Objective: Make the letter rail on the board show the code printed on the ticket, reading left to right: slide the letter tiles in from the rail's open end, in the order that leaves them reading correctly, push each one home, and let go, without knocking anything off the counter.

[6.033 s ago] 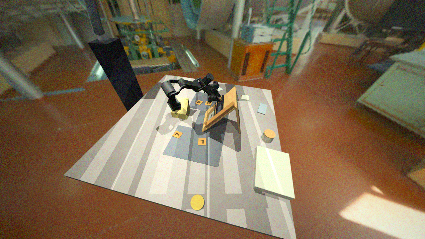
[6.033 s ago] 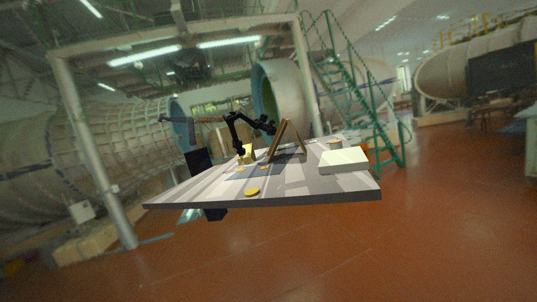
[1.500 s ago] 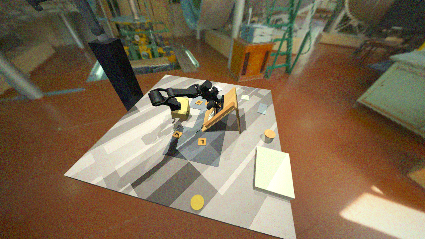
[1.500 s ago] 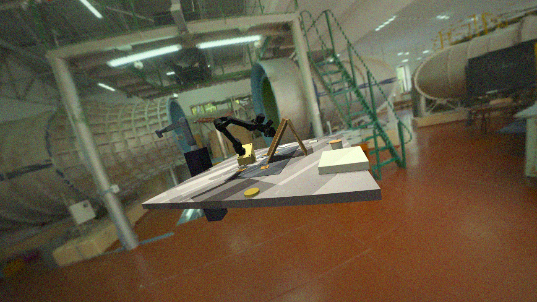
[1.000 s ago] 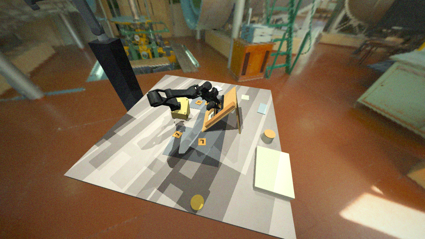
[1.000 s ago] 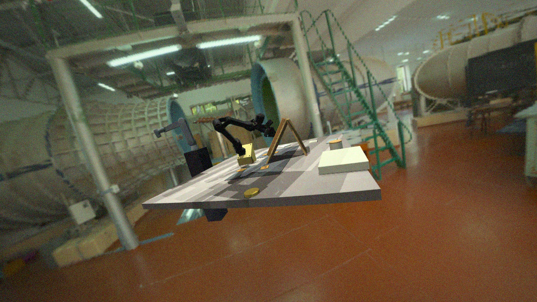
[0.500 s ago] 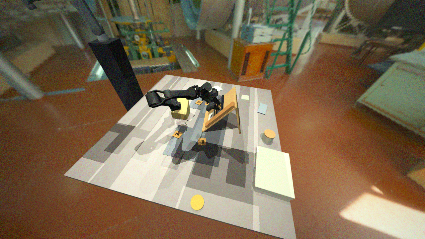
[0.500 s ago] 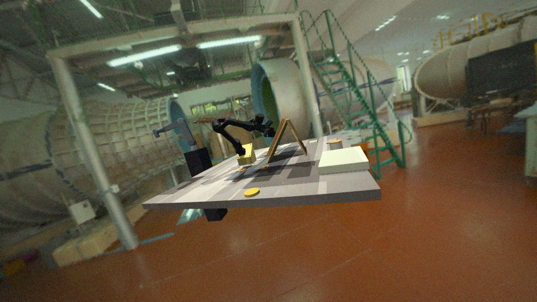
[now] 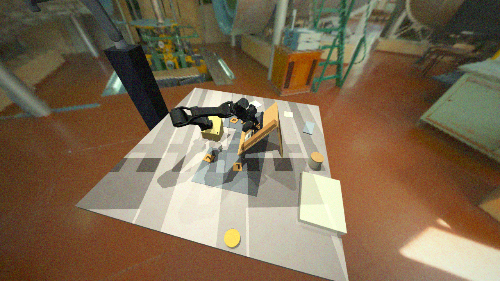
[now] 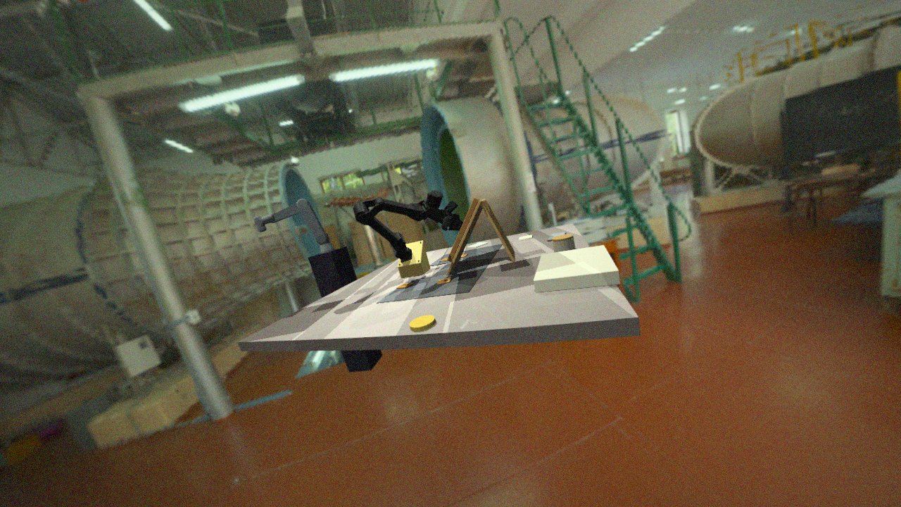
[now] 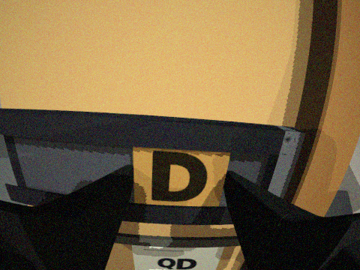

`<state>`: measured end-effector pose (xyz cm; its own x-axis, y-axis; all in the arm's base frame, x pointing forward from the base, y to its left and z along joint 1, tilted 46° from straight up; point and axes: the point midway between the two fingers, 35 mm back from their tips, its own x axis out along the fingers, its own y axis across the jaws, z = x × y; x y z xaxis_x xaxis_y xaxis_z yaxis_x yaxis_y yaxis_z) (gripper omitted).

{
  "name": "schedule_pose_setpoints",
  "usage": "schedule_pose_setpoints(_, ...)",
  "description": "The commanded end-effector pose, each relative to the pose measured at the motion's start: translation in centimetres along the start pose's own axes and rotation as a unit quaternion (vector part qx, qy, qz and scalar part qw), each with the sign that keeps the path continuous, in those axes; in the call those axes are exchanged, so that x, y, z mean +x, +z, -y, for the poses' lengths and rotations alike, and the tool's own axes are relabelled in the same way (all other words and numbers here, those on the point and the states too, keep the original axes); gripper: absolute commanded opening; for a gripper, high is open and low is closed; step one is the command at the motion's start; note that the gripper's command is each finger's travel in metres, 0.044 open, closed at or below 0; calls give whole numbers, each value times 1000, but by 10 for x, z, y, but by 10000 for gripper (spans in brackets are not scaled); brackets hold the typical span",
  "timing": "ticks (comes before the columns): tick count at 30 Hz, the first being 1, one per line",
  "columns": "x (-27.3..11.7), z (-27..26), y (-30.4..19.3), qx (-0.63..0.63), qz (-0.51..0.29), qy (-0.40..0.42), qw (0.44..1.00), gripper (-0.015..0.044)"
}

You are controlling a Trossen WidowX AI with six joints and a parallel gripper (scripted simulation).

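Note:
My gripper (image 9: 258, 126) (image 10: 458, 222) (image 11: 179, 175) is shut on the orange D tile (image 11: 215, 169), which sits upright in the dark rail (image 11: 75, 125) on the tilted wooden board (image 9: 270, 115) (image 10: 462, 242) (image 11: 150, 56). Rail shows on both sides of the tile; a grey block (image 11: 282, 161) stands at its right end. The white ticket (image 11: 150, 259) (image 9: 247, 135) below reads QD in its visible part; the rest is cut off. A P tile (image 9: 233, 120), a tile (image 9: 209, 157) like an N or Z and a tile (image 9: 237, 166) like an L lie flat. Another tile is partly hidden.
A blue-grey mat (image 9: 251, 188) lies under the board. The arm's yellow base block (image 9: 212, 134) (image 10: 414, 267) stands left. A pale slab (image 9: 321, 202) (image 10: 576, 267) and a cork-topped cylinder (image 9: 316, 160) stand right. A yellow disc (image 9: 232, 238) (image 10: 421, 323) lies near the front edge.

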<state>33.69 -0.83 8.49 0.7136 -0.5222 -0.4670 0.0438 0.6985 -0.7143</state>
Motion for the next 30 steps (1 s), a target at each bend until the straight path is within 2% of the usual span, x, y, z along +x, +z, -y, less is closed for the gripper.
schedule_pose_setpoints(1,-1,2,1,-2,2,3,1000,0)
schedule_pose_setpoints(30,0,21,3,-3,2,3,1000,0)
